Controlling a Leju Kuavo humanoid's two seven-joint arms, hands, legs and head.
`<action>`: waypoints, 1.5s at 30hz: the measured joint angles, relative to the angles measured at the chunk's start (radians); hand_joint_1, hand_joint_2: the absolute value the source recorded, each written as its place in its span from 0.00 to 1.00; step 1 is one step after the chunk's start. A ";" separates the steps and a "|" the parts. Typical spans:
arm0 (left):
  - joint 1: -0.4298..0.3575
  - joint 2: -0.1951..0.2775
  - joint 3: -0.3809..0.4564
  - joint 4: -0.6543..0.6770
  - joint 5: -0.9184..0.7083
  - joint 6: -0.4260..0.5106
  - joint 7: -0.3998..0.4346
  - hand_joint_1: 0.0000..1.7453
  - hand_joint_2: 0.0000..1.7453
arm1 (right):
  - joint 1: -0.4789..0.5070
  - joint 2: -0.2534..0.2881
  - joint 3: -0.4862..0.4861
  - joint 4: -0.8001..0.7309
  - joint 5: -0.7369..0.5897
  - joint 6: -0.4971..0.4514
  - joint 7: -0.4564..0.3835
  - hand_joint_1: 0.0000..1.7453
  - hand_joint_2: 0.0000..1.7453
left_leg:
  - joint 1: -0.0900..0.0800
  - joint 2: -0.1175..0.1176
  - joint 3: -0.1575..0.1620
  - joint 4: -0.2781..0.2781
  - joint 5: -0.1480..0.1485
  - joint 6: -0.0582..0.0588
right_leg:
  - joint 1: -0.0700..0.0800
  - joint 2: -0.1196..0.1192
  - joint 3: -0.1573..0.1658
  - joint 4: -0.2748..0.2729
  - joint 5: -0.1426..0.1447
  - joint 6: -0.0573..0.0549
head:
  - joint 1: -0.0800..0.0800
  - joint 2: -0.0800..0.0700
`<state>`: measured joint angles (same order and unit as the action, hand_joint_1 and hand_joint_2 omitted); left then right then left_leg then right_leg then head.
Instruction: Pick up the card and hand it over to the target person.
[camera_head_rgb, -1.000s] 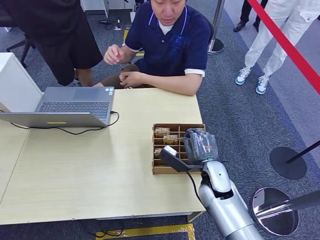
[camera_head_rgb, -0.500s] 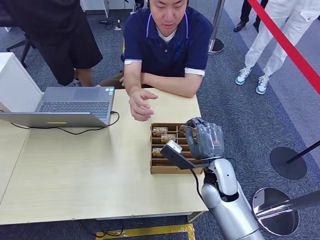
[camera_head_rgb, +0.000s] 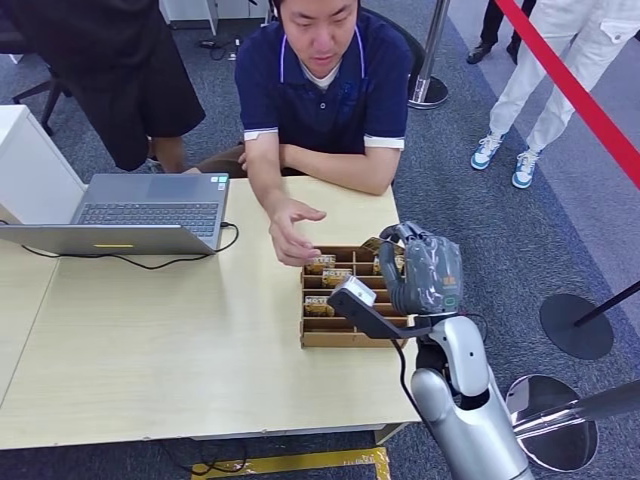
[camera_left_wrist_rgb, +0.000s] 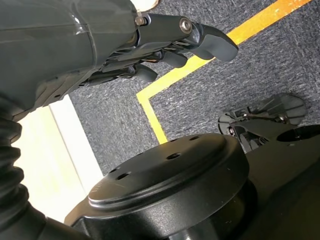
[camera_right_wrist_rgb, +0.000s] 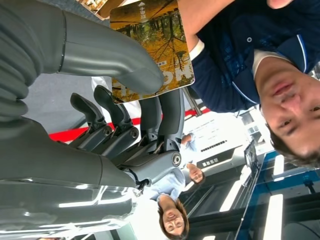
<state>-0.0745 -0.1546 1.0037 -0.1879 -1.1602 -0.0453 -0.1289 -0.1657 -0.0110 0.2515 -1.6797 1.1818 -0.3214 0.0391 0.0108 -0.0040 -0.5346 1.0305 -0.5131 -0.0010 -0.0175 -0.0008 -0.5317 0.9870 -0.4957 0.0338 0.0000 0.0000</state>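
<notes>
My right hand (camera_head_rgb: 420, 272) pinches the card (camera_right_wrist_rgb: 154, 47) between thumb and fingers, lifted clear of the card box (camera_head_rgb: 324, 336) on the table (camera_head_rgb: 189, 340), so the seated person's hand (camera_head_rgb: 296, 232), hovering just beside, can take it, while my left hand (camera_left_wrist_rgb: 113, 45) hangs empty, fingers loosely apart.

Pale matt wood-look table (camera_head_rgb: 189, 340); brown cardboard tray (camera_head_rgb: 343, 338); glossy printed card (camera_right_wrist_rgb: 158, 37); smooth silver metal arm (camera_head_rgb: 460, 420); rough grey carpet (camera_head_rgb: 490, 250).
</notes>
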 joint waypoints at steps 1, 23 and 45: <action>0.000 0.000 0.001 0.000 -0.001 0.001 0.000 0.00 1.00 | -0.003 0.002 -0.001 -0.007 -0.008 0.004 -0.006 0.88 1.00 | 0.000 0.000 0.000 0.000 0.000 0.000 | 0.000 0.000 0.000 0.000 0.000 0.000 | 0.000 0.000; -0.006 0.015 -0.012 0.001 -0.035 -0.017 0.021 0.00 1.00 | -0.279 0.134 0.116 0.395 -0.292 0.136 -0.146 0.88 1.00 | 0.001 0.003 0.000 -0.001 0.001 0.000 | 0.000 0.003 0.000 0.000 0.001 0.000 | 0.000 0.000; -0.006 0.017 -0.012 0.002 -0.039 -0.020 0.005 0.00 0.00 | -0.281 0.122 0.118 0.412 -0.314 0.132 -0.149 0.00 1.00 | 0.001 0.002 -0.001 -0.001 0.002 0.000 | 0.001 0.001 0.000 0.000 0.002 -0.001 | 0.000 0.000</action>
<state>-0.0807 -0.1373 0.9918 -0.1858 -1.1992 -0.0656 -0.1237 -0.4462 0.1114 0.3693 -1.2678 0.8676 -0.1899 -0.1101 0.0113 -0.0023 -0.5354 1.0299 -0.5112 -0.0009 -0.0169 0.0006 -0.5319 0.9868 -0.4940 0.0332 0.0000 0.0000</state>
